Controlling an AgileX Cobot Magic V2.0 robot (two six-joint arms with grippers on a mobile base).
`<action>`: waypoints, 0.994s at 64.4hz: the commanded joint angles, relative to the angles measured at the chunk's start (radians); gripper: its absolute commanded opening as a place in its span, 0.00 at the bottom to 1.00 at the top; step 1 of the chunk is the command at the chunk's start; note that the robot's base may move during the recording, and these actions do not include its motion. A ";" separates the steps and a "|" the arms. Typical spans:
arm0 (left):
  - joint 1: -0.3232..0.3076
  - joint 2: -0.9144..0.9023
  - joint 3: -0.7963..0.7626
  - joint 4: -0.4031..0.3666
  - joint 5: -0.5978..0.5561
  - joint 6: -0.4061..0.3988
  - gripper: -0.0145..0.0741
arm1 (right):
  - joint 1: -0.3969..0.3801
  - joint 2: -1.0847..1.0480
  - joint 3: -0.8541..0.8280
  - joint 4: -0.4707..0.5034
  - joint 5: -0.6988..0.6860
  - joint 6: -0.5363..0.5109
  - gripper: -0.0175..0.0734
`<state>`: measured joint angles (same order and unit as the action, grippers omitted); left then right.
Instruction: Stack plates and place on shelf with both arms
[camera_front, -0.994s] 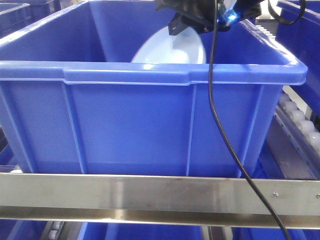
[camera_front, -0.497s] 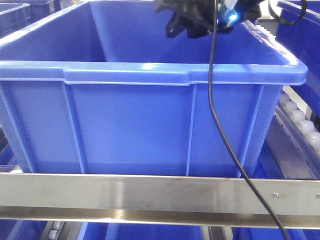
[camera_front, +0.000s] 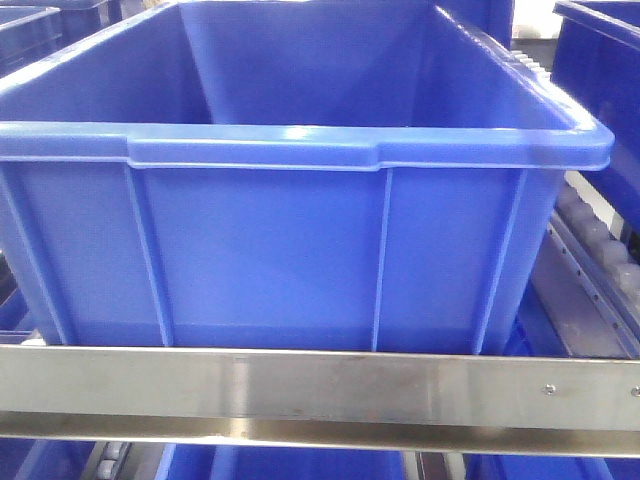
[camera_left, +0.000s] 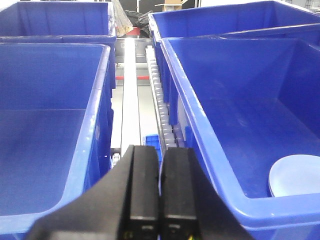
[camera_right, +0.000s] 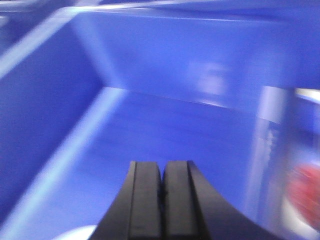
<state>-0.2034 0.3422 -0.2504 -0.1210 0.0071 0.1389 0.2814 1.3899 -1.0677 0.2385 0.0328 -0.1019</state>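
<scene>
The left hand (camera_left: 160, 200) is pressed closed and empty above the gap between two crates; the right hand (camera_right: 161, 200) is likewise closed and empty inside the blue crate (camera_front: 300, 250) on the shelf (camera_front: 320, 385). A pale plate (camera_left: 296, 175) lies on the crate floor, probably the stack, so placement looks finished.

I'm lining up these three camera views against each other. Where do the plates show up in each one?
Front view: plates not visible; only the blue crate's outer wall, inner walls and rim show.
Left wrist view: plates lie on the crate floor, lower right, partly cut off by the near rim.
Right wrist view: a blurred pale sliver at the bottom edge, possibly them.
Shared landmark: the blue crate.
</scene>
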 joint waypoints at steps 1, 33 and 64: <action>0.002 0.007 -0.029 -0.002 -0.081 -0.002 0.25 | -0.056 -0.084 -0.012 -0.014 -0.046 -0.011 0.24; 0.002 0.007 -0.029 -0.002 -0.081 -0.002 0.25 | -0.249 -0.537 0.465 -0.038 -0.197 -0.012 0.24; 0.002 0.007 -0.029 -0.002 -0.081 -0.002 0.25 | -0.249 -1.124 0.710 -0.038 -0.042 -0.011 0.24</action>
<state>-0.2034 0.3422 -0.2504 -0.1210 0.0071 0.1389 0.0385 0.3140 -0.3348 0.2118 0.0210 -0.1037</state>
